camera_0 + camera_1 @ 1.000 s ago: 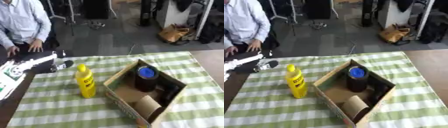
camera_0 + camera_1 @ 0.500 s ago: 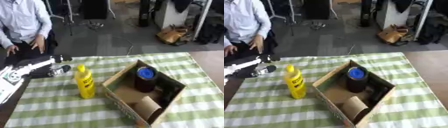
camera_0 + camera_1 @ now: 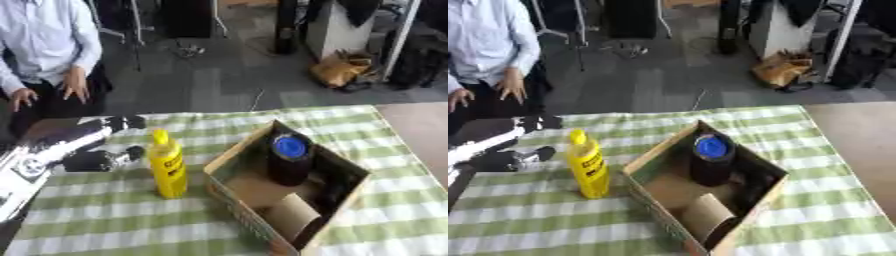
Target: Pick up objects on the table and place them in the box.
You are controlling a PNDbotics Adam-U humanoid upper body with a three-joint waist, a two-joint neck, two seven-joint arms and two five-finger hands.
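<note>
The left hand (image 3: 109, 160) is coming in from the left edge, and its dark fingers (image 3: 131, 152) sit just left of the yellow bottle (image 3: 167, 167), not touching it as far as I can see. Honestly can't tell whether they're curled or straight, they're just a dark blob, and they don't seem to hold anything. The right hand isn't showing at all. The bottle stands upright on the green checked surface (image 3: 114, 220), just left of the cardboard box (image 3: 284, 192), which already has a dark can with a blue lid (image 3: 289, 159) standing in it, plus a brown roll (image 3: 293, 217) and something black at the right side. My worry: the bottle is tall and narrow, so a sideways bump from those fingers would probably tip it toward the box wall. It could also snag on the near rim of the box going in, since the free space inside looks pretty tight.
</note>
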